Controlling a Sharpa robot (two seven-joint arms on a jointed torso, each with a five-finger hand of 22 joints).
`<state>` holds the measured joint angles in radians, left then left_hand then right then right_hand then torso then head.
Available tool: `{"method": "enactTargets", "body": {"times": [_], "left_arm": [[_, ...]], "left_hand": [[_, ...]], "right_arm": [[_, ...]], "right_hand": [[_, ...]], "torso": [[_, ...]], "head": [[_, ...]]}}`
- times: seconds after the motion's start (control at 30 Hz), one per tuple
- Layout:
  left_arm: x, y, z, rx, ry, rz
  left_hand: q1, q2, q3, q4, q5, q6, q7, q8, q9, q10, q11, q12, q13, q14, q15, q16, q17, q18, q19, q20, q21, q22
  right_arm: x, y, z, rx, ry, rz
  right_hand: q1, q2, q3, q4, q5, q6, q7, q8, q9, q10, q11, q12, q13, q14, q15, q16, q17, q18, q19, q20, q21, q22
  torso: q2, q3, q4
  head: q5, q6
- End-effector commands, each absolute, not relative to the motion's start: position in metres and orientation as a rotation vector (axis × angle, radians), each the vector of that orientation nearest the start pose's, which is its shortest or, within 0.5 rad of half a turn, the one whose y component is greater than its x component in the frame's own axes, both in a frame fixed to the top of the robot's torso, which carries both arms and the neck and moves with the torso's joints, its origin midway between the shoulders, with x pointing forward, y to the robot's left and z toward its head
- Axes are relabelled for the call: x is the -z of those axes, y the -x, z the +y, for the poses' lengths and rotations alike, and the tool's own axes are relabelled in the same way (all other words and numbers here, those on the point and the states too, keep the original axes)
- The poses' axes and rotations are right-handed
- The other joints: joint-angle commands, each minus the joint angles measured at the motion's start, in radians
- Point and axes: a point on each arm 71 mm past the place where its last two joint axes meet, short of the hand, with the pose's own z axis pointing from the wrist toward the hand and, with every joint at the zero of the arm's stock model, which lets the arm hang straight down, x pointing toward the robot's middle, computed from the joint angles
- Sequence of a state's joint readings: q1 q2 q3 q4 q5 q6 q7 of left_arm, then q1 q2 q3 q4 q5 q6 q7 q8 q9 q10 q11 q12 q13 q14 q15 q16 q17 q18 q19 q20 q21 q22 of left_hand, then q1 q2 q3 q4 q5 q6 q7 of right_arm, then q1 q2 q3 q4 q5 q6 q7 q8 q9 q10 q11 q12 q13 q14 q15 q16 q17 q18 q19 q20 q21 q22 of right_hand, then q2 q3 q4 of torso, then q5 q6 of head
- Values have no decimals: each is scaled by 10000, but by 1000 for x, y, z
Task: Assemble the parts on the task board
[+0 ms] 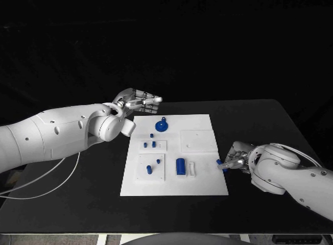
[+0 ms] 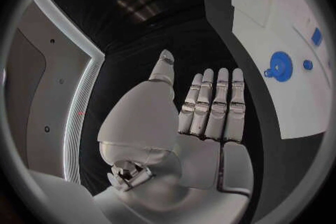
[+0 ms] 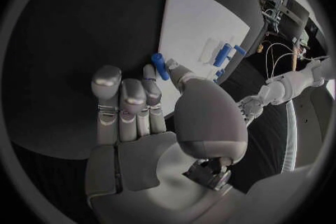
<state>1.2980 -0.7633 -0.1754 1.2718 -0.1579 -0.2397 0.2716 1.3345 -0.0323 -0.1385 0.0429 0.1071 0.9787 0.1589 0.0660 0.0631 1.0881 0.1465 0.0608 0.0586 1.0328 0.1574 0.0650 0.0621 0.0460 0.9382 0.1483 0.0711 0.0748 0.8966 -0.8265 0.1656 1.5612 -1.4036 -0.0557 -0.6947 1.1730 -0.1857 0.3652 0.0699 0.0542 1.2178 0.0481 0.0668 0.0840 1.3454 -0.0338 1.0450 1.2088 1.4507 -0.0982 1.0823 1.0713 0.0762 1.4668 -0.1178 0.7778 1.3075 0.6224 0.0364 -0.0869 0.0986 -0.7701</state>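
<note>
My left hand (image 1: 139,100) hangs open, holding nothing, off the far left corner of the task board (image 1: 203,189), with bare black table (image 1: 255,115) under it. The far right part of the board is a bare stretch with only a flat square plate (image 1: 196,140), so a hand could pass over it. The blue round part (image 1: 161,126) stands near the far left edge. Small blue pegs (image 1: 149,144) cluster in the middle left, and the blue cylinder (image 1: 181,166) lies on its side nearer me. My right hand (image 1: 236,157) sits at the board's right edge, pinching a small blue part (image 3: 160,66). The table right of the board lies open.
</note>
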Motion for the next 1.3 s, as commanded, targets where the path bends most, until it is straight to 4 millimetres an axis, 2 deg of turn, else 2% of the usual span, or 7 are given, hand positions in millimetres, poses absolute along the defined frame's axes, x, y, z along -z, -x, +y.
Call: {"method": "enactTargets", "body": {"times": [0.03,0.13,0.2,0.37,0.53,1.03,1.3], "left_arm": [[194,-533,243,12912,9584,15913],[194,-533,243,12905,9589,15914],[194,-533,243,12900,9592,15915],[194,-533,244,12895,9597,15918],[194,-533,244,12894,9598,15917],[194,-533,245,12867,9610,15898],[194,-533,244,12878,9605,15909]], "left_hand": [[-29,-34,-2,51,9,5,-1,-3,-11,56,12,16,-3,27,14,-44,-9,16,-6,-22,60,2],[-29,-34,-2,51,9,5,-1,-3,-11,56,12,16,-3,27,14,-44,-9,16,-6,-22,60,2],[-38,-26,-1,61,10,-18,4,-3,-11,52,14,16,-3,26,17,-45,-9,18,-6,-21,60,1],[-42,-34,-3,64,7,-83,11,-11,-15,51,15,15,-4,23,15,-45,-9,19,-6,-21,61,1],[-42,-34,-3,64,7,-83,11,-11,-15,51,15,15,-4,23,15,-45,-9,19,-6,-21,61,1],[-57,-30,0,80,10,-88,11,-6,-14,48,17,15,-4,25,15,-45,-9,20,-4,-19,61,1],[-69,-12,-3,84,17,-94,12,-6,-14,50,16,16,-4,28,16,-45,-9,23,-1,-21,63,2]], "right_arm": [[285,-441,-218,-1432,-2640,21870],[286,-441,-217,-1472,-2722,21836],[286,-441,-216,-1522,-2843,21809],[287,-441,-216,-1717,-3272,21761],[286,-441,-217,-1970,-3684,21600],[260,-441,-219,-2827,-4138,20644],[242,-436,-198,-3737,-3910,20411]], "right_hand": [[-167,117,291,-497,-42,120,-27,-32,-67,13,-87,-23,21,45,1,-31,22,-132,557,-32,15,871],[-107,290,462,-784,33,187,-58,-29,-61,22,-101,-17,25,54,-1,-19,31,-139,558,-25,35,876],[-198,475,588,-1295,666,234,-64,-29,-61,21,-114,-12,32,51,0,-4,41,-149,558,-28,68,884],[-317,846,742,-2008,1688,345,-97,-27,-31,43,-135,28,68,66,-1,69,95,-170,561,-25,151,901],[-572,1175,811,-2481,1843,455,-129,-26,9,140,-157,61,100,76,14,111,110,-189,559,-9,251,917],[-721,1273,776,-2540,1787,681,-221,-24,-21,345,-219,130,155,78,-27,10,-73,-244,564,-46,301,909],[-763,1307,695,-2483,1747,714,-245,-26,-59,397,-236,141,173,81,-40,20,-124,-266,572,-63,357,916]], "torso": [[4,0,7],[1,-3,4],[-3,-4,0],[-10,-8,-3],[-11,-7,-1],[-18,-20,-8],[-11,-16,-2]], "head": [[-1,-26],[-13,-59],[-24,-74],[-15,-68],[-4,-46],[73,-18],[99,-21]]}}
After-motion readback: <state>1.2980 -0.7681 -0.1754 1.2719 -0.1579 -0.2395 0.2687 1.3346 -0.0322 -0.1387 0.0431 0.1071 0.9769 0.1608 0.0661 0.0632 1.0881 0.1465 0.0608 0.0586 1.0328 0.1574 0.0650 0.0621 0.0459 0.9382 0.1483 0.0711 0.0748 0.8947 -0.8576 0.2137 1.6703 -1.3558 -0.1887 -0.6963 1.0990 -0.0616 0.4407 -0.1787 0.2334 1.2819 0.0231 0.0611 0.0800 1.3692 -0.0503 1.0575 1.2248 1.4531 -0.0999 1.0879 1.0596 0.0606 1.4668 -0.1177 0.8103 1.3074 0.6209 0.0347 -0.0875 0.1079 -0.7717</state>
